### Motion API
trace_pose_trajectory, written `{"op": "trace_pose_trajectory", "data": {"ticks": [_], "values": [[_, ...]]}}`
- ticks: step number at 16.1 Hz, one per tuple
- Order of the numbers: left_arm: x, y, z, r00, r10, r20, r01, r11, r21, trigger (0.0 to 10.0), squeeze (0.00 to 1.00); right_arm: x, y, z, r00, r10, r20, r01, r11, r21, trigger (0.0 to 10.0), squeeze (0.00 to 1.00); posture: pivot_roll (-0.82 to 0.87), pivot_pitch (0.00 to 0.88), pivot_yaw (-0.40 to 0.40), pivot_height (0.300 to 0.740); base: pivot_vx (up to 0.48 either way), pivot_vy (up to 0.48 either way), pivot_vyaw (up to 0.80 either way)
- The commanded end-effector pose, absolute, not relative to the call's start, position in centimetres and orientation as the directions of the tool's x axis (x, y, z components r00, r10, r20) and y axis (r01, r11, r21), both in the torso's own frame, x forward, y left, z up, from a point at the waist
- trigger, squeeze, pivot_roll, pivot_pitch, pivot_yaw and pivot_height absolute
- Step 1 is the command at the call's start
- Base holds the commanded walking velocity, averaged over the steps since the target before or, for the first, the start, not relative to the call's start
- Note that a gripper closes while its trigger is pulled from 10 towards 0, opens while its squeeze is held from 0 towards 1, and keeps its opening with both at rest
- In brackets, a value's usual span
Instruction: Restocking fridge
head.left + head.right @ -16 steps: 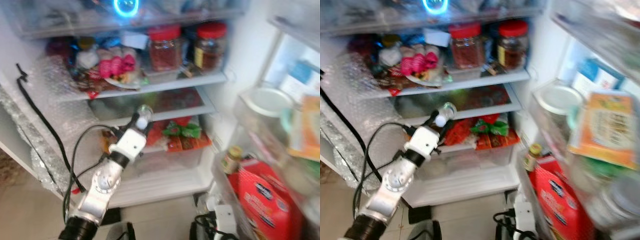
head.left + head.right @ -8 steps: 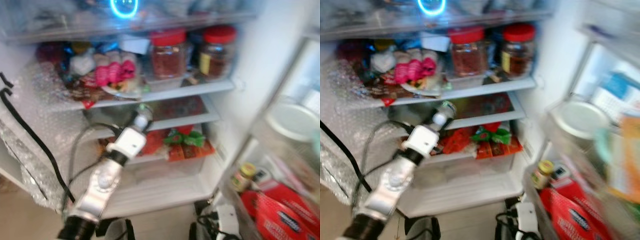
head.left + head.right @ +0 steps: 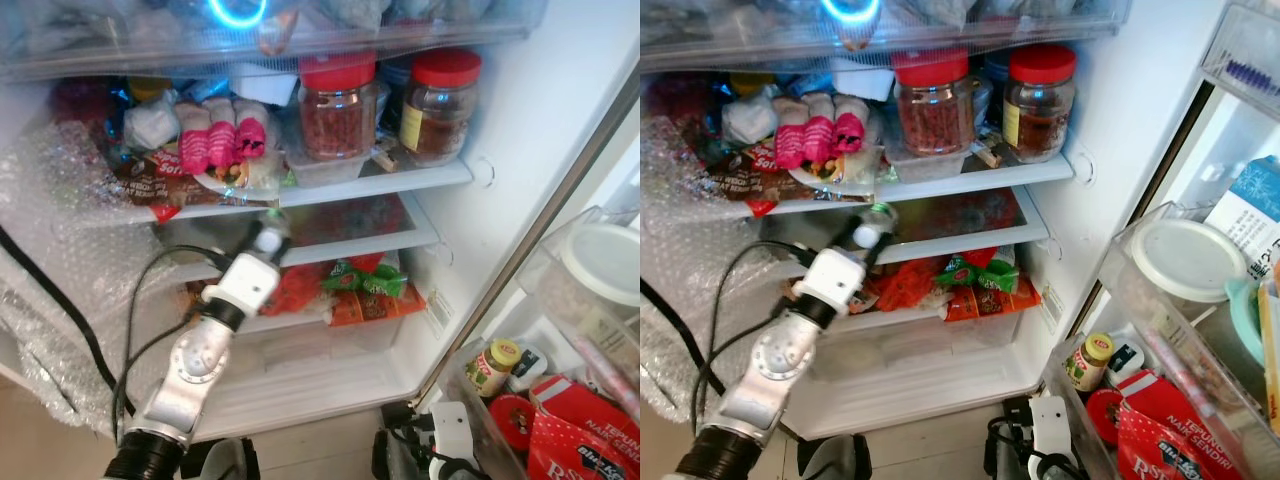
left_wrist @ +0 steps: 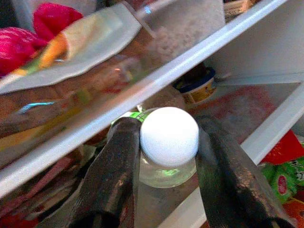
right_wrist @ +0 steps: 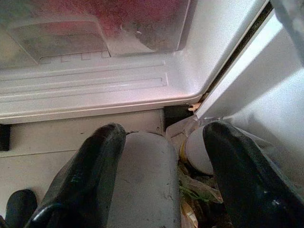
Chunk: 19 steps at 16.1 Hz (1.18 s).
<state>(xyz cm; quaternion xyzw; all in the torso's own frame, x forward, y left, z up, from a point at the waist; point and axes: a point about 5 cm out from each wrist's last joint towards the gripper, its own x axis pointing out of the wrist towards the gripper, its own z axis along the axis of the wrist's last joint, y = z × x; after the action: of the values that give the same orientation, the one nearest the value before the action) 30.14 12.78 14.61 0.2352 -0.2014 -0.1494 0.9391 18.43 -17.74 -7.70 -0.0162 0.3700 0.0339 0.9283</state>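
The fridge stands open in front of me. My left gripper (image 3: 266, 240) is shut on a small clear bottle with a round white cap (image 4: 169, 135), one black finger (image 4: 118, 161) on each side. The bottle (image 3: 868, 234) is held at the front edge of the second glass shelf (image 3: 360, 222), just under the upper shelf that carries a plate of pink wrapped food (image 3: 222, 140). In its wrist view, my right gripper (image 5: 164, 137) hangs low by the fridge's base and the tiled floor. Its fingers are wide apart with nothing gripped.
Two red-lidded jars (image 3: 337, 105) stand on the upper shelf. Red and green packets (image 3: 352, 285) lie above the drawer. Bubble wrap (image 3: 60, 230) and a black cable (image 3: 60, 310) hang at the left. The door bin at the right holds a yellow-lidded jar (image 3: 492, 366) and a red pack (image 3: 570, 450).
The camera has swung and the picture has sharpened, so the door bins sit further right. My left gripper still holds the bottle at the second shelf's front edge.
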Motion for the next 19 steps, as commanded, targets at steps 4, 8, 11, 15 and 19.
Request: {"op": "trace_pose_trajectory", "data": {"ticks": [4,8,11,15,19], "values": [[30.2,12.5,15.2,0.856,-0.397,0.330,0.187,0.834,0.519,10.0,0.00,16.3,-17.7,-8.9,0.655,0.051,-0.754,-0.063,0.998,0.013,10.0,0.00,-0.10,0.050,0.009,0.603,0.000,0.000,0.00],[31.1,13.2,14.4,0.874,-0.377,0.307,0.192,0.848,0.494,10.0,0.00,16.2,-17.7,-8.9,0.654,0.053,-0.754,-0.067,0.998,0.012,10.0,0.00,-0.12,0.042,0.007,0.603,0.000,0.000,0.00],[31.7,13.9,13.7,0.891,-0.351,0.287,0.189,0.863,0.470,10.0,0.00,16.1,-17.8,-8.9,0.654,0.053,-0.754,-0.069,0.998,0.010,10.0,0.00,-0.13,0.039,0.001,0.603,0.000,0.000,0.00],[32.1,14.3,13.0,0.901,-0.339,0.271,0.186,0.866,0.464,10.0,0.00,16.1,-17.9,-8.9,0.655,0.051,-0.754,-0.070,0.998,0.007,10.0,0.00,-0.13,0.042,-0.003,0.603,0.000,0.000,0.00],[31.5,15.5,10.8,0.938,-0.281,0.204,0.177,0.892,0.416,10.0,0.00,16.1,-17.9,-8.9,0.653,0.056,-0.755,-0.076,0.997,0.008,10.0,0.00,-0.13,0.054,-0.009,0.603,0.000,0.000,0.00]]}}
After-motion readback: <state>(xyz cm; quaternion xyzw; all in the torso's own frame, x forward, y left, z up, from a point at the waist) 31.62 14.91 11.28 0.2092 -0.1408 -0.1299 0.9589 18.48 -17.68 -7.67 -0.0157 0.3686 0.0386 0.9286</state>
